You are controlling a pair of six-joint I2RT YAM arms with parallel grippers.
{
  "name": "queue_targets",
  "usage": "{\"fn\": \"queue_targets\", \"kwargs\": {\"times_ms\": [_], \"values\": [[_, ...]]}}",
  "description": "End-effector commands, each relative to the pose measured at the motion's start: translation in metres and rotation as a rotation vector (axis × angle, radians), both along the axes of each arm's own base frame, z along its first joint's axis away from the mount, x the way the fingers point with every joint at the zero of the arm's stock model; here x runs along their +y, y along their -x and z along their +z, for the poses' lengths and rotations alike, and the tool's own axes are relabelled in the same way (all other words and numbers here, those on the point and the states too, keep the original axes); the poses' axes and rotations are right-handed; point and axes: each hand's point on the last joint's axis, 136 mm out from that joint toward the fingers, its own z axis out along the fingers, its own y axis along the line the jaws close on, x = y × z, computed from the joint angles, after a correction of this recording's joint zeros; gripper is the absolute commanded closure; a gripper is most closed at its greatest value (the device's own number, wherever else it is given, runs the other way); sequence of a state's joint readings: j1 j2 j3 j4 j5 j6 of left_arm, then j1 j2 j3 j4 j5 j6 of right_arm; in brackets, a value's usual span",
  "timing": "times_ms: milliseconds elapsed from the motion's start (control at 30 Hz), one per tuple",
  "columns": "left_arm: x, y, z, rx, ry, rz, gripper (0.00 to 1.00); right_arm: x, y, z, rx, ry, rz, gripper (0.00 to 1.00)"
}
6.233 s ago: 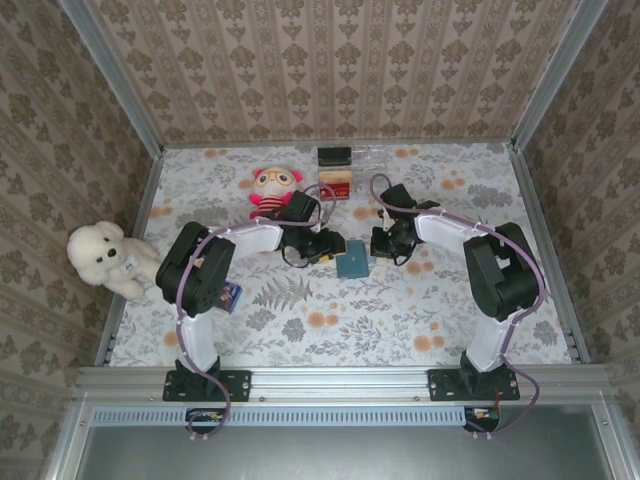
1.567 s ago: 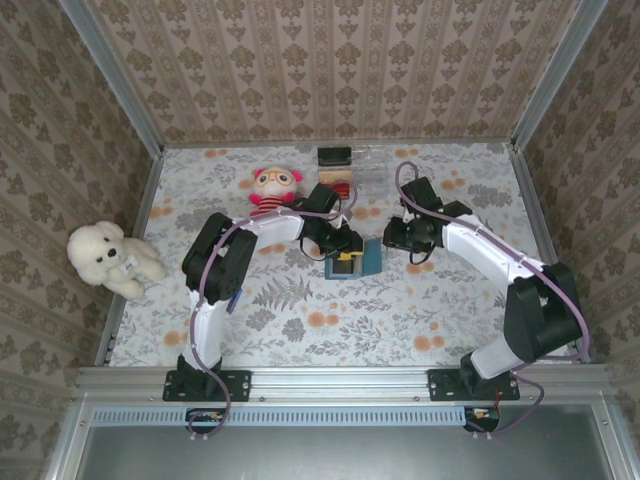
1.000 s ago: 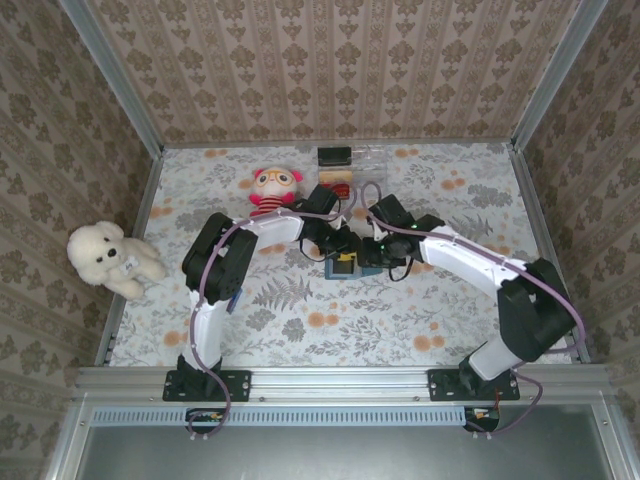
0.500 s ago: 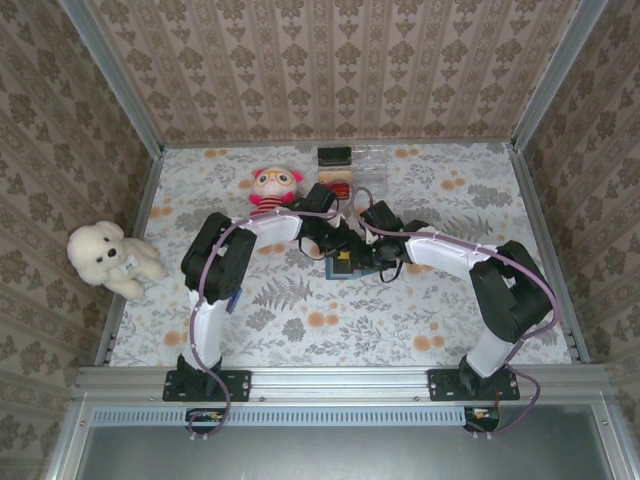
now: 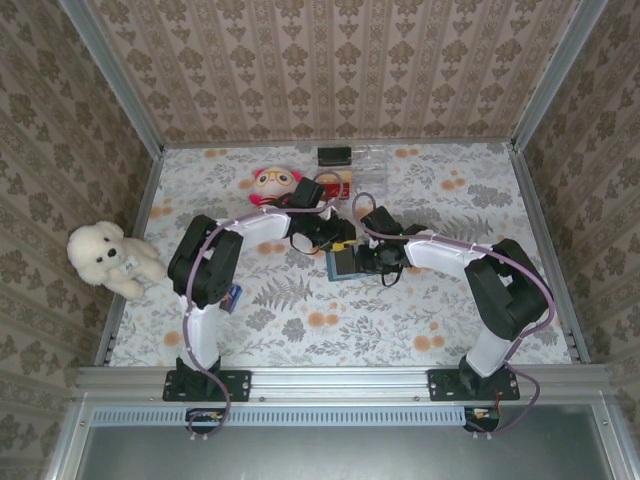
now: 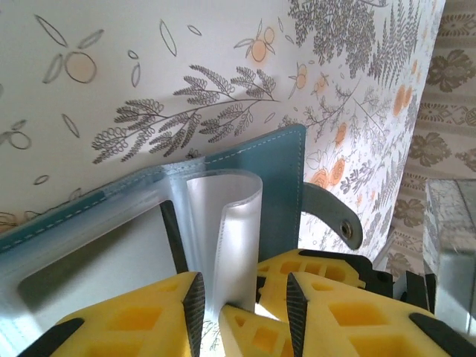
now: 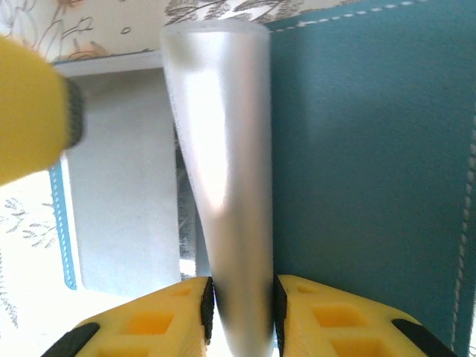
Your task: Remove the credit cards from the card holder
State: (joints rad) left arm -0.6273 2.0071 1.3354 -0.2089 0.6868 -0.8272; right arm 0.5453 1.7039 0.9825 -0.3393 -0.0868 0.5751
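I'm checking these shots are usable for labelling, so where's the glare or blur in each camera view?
Top view: evenly lit and sharp. Left wrist view: the clear sleeve glares white, and the near yellow fingers are soft. Right wrist view: the sleeve is washed out by glare, and a yellow finger at the left edge is badly blurred.

The left arm (image 5: 250,222) and right arm (image 5: 446,250) close off both sides of the card holder (image 5: 342,263). The pink doll (image 5: 274,186) and clear tray (image 5: 372,158) obstruct the far side. The near surface (image 5: 400,322) lies open.
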Motion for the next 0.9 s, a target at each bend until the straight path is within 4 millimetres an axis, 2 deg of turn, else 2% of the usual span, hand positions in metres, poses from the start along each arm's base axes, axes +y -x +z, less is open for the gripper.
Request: {"fn": "queue_targets", "kwargs": {"times_ms": [0,167,333,567,767,867], "values": [[0.008,0.004,-0.005,-0.004,-0.046,0.007,0.65,-0.016,-0.003,0.002,-0.019,0.045,-0.075,0.69],[0.02,0.014,-0.021,-0.025,-0.174,-0.011,0.71,-0.026,-0.003,0.0,-0.019,0.082,-0.117,0.67],[0.026,0.023,-0.039,0.003,-0.212,-0.022,0.79,-0.032,-0.005,-0.002,-0.013,0.108,-0.146,0.65],[0.033,0.034,-0.059,0.035,-0.277,-0.056,0.82,-0.051,-0.014,0.001,-0.011,0.168,-0.223,0.59],[0.036,0.036,-0.06,0.016,-0.293,-0.081,0.85,-0.066,-0.028,0.009,-0.021,0.177,-0.272,0.55],[0.035,0.035,-0.057,0.005,-0.286,-0.086,0.85,-0.061,-0.033,0.012,-0.02,0.171,-0.232,0.55]]}}
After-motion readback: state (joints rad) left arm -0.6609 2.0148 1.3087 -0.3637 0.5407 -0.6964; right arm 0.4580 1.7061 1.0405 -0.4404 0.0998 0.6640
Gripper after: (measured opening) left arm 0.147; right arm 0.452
